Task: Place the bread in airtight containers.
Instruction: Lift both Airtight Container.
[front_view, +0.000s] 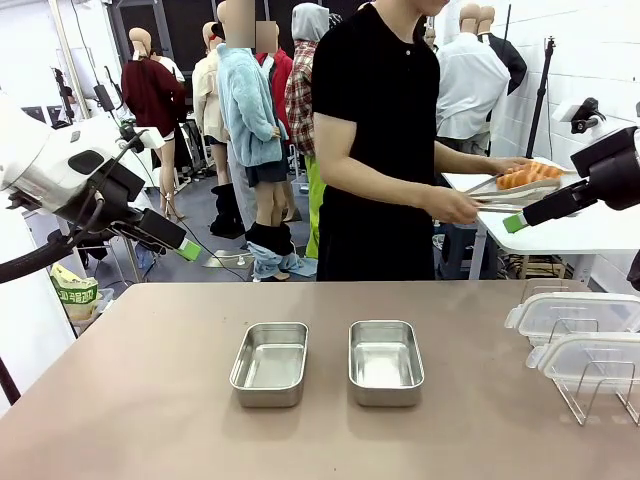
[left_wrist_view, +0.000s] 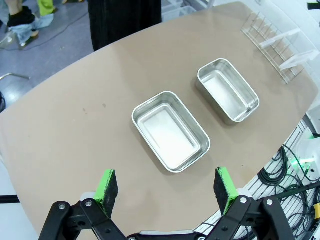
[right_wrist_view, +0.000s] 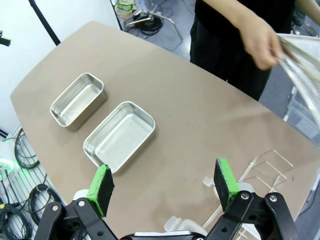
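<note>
Bread (front_view: 530, 177), a few golden-orange rolls, lies on a metal tray over a white side table (front_view: 600, 235) behind the far right corner of the worktop (front_view: 140, 400), well apart from the containers. The person at the far side holds the tray (front_view: 515, 193) in both hands (front_view: 452, 206).

The two steel containers stand side by side in the middle of the worktop, near each other but not touching. These are the left pan (front_view: 270, 362) and the right pan (front_view: 385, 362), each with a bare, shiny bottom. Two clear lids (front_view: 575, 313) rest on a wire rack (front_view: 600, 392) at the right edge of the worktop.

The front view gives the rolls and the whole row of pans and rack. The left wrist view looks down into both pans, the left pan nearer to the camera, with the rack in the upper corner. The right wrist view has the right pan nearer, and a hand grips the tray beyond the far edge.

The left end effector (left_wrist_view: 166, 184) hangs high above the worktop, its fingers spread wide and holding nothing. The right end effector (right_wrist_view: 162, 185) is raised in the same way, fingers wide apart, with the rack just beside it below.
</note>
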